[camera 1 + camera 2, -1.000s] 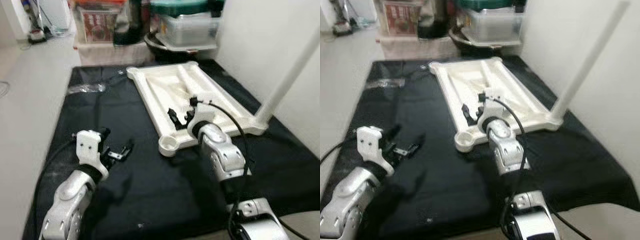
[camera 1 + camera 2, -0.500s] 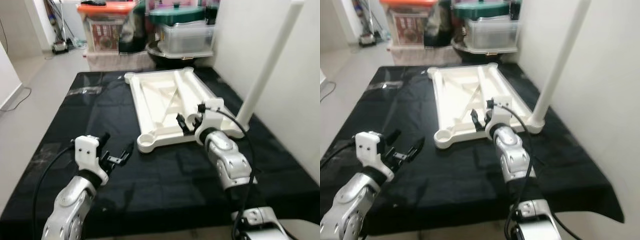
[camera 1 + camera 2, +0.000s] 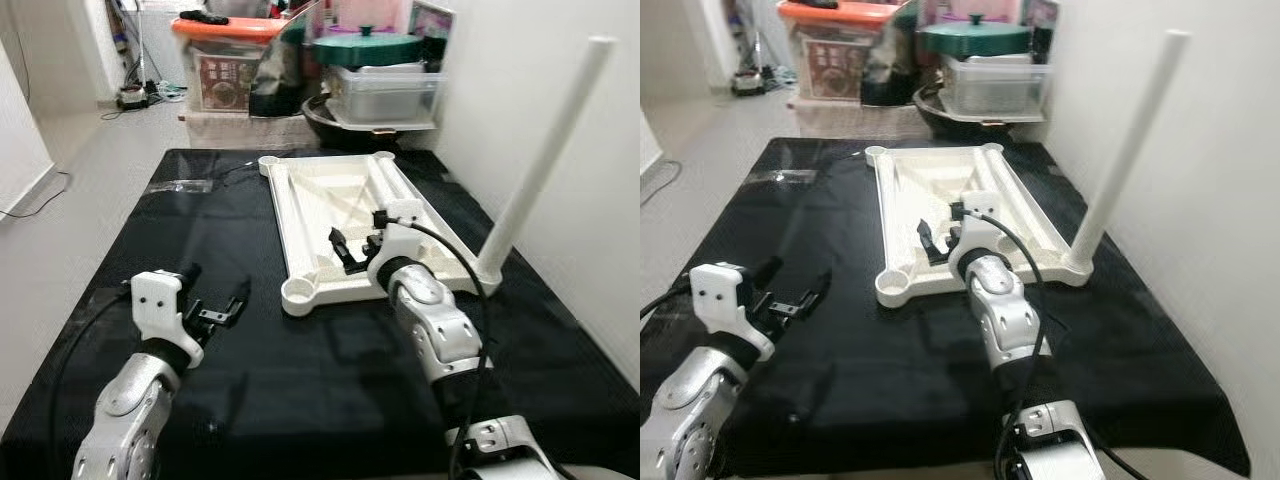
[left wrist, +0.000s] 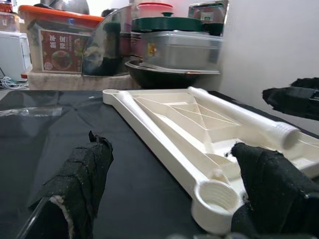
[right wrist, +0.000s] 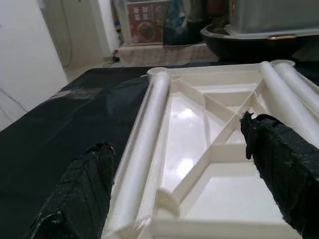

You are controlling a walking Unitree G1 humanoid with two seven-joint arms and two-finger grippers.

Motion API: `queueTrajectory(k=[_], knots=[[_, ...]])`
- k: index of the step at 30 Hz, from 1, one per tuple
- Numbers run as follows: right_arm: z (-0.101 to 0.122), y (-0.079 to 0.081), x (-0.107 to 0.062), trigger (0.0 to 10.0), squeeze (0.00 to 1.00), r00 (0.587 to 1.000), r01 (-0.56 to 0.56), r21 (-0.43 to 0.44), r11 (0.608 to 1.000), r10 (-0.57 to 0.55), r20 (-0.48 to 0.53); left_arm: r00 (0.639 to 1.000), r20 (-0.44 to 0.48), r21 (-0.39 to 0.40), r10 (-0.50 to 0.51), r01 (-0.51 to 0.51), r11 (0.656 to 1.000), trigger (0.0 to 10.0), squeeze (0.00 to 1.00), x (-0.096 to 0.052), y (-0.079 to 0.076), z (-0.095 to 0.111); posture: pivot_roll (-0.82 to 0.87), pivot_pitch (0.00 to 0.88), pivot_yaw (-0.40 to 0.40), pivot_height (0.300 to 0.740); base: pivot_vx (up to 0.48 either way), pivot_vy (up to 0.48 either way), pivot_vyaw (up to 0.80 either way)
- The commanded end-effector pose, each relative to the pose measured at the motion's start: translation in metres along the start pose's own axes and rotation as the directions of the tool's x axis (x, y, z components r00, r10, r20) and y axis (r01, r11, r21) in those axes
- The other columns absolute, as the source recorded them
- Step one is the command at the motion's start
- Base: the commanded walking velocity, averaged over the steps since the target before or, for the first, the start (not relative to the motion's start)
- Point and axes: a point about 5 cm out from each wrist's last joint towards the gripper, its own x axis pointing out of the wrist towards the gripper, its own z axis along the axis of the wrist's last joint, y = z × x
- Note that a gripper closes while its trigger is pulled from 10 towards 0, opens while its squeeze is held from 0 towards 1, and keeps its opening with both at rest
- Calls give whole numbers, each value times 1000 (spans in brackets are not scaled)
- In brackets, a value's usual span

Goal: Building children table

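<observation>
White tabletop (image 3: pixel 330 205) is lying upside down on the black mat (image 3: pixel 150 250), ribbed underside facing up. One white leg (image 3: pixel 545 160) is standing upright in the tabletop's near corner socket on the robot's right side, close to the white wall (image 3: pixel 520 90). The near corner socket on the robot's left (image 3: pixel 299 293) is sitting open, threaded ring showing in the left wrist view.

Right gripper (image 3: pixel 356 248) is hovering over the near end of the tabletop, fingers (image 5: pixel 281 169) spread apart, gripping nothing. Right wrist view is looking along the ribs; two loose white legs (image 5: pixel 286 94) are lying inside the tabletop along one long rim, and another round rail (image 5: pixel 144 144) is running along the opposite rim.

Left gripper (image 3: pixel 212 303) is hanging just above the mat, on the robot's left of the open socket and apart from the tabletop, fingers (image 4: pixel 79 184) spread wide, nothing between them.

Beyond the far end of the tabletop: a clear storage box (image 3: pixel 385 90) with a green lid (image 3: pixel 365 48) on top of it, sitting over a dark basin (image 3: pixel 340 118), and an orange-lidded bin (image 3: pixel 225 65) beside those. A strip of clear plastic wrap (image 3: pixel 180 186) is lying on the mat near its far left corner.
</observation>
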Motion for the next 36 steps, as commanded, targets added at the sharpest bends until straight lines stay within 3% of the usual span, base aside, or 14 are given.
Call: queueTrajectory(k=[1,12,31,34,36], knots=[[-3,-8,-2,10000,0,999,33,0,999,-33,-7,1000,10,-18,-15,15,1000,10000,0,2,-3,1,71,0,-82,740,345,0,0],[-4,-10,0,10000,0,999,47,-19,999,-47,-10,1000,19,-20,-15,16,1000,10000,0,3,-4,2,69,0,-86,740,342,0,0],[-9,-9,-7,10000,0,997,-46,50,998,49,-63,999,24,-33,-23,24,999,10000,0,4,-5,2,48,0,-90,740,0,0,0],[-21,-11,-15,10000,0,985,-89,49,995,95,-147,999,27,-36,-23,24,999,10000,0,4,-6,3,35,0,-88,740,0,0,0],[-33,-12,-18,10000,0,969,-102,99,990,121,-215,999,28,-41,-27,28,999,10000,0,5,-7,3,35,0,-91,740,0,0,0]])
